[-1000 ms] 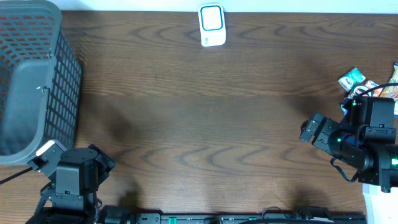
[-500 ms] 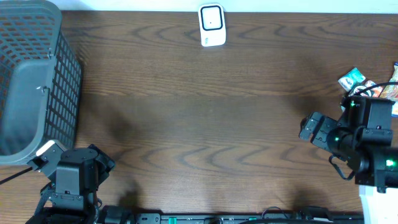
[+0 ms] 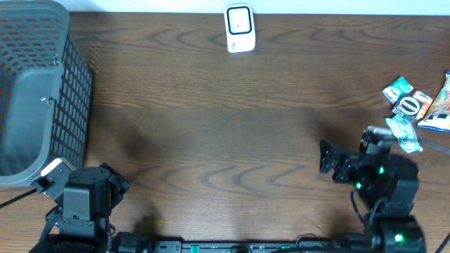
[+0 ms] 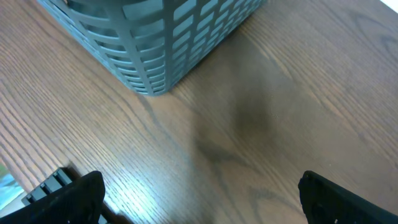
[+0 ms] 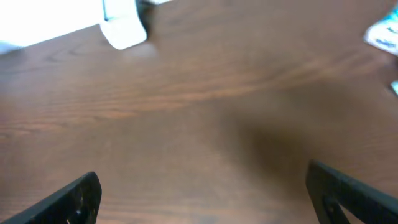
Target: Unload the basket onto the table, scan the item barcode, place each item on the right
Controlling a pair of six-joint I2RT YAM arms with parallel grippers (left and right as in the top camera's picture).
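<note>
Overhead: snack packets [image 3: 411, 105] clustered at right edge of table [image 3: 211, 140], untouched. Scanner [image 3: 239, 28] at far edge, centre; basket [image 3: 35, 84] far left. Right gripper [image 3: 329, 160] sits left of them, apart.
Left wrist: left gripper [image 4: 199, 202] spread wide, empty; basket corner ahead.
Right wrist: jaws wide, nothing btwn; scanner upper left.

Dark brown wood-grain table [image 3: 211, 119]; grey grid-mesh basket [image 3: 79, 91]; white scanner [image 3: 240, 29]; multicoloured packets [image 3: 411, 105]; black robot arms [image 3: 83, 200].
</note>
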